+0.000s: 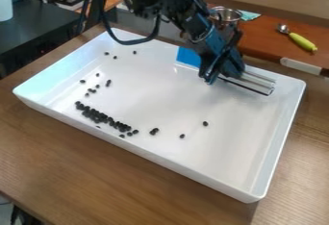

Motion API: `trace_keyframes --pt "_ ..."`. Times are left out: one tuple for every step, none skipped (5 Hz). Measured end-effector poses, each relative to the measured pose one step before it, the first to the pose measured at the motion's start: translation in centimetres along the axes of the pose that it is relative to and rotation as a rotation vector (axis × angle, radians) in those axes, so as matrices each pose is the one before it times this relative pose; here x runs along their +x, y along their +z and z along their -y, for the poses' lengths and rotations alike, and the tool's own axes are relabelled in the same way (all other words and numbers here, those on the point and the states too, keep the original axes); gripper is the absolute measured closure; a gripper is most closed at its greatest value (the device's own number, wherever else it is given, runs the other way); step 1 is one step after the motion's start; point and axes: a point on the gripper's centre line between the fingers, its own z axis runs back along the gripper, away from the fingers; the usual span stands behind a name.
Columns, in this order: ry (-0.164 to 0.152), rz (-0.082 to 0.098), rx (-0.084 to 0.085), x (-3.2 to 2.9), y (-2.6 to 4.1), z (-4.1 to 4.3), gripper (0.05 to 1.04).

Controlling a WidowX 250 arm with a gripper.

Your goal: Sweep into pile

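- Many beans [96, 115] are lying in a dense row along the tray's [193, 169] near edge, toward its left corner.
- Several more are dotting the left part.
- The gripper [215, 76] is hanging by the far edge, toward the right corner, beside a blue piece [188, 56]; its grip I can't tell.

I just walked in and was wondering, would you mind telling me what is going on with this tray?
A robot arm has its gripper over the far side of the white tray and seems to hold a pale sweeping tool. Many small dark pieces lie in a long band near the tray's near left side, but others are still scattered, so the pile looks unfinished.
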Motion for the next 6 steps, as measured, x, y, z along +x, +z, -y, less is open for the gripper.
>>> trace_keyframes --pt "0.0011 0.0115 0.0047 0.136 -0.156 0.034 0.981" --pt "-0.0002 0.0088 0.0066 0.040 -0.390 -0.212 0.981" --pt "-0.0062 0.0068 0.0032 0.114 -0.033 -0.120 0.981" --pt "0.0021 0.0205 0.0254 0.303 -0.314 -1.706 0.981" --pt "0.0102 -0.0027 0.0133 -0.148 0.850 -1.177 0.981" --pt "0.0333 -0.0168 0.0177 0.551 1.722 -1.677 0.981"
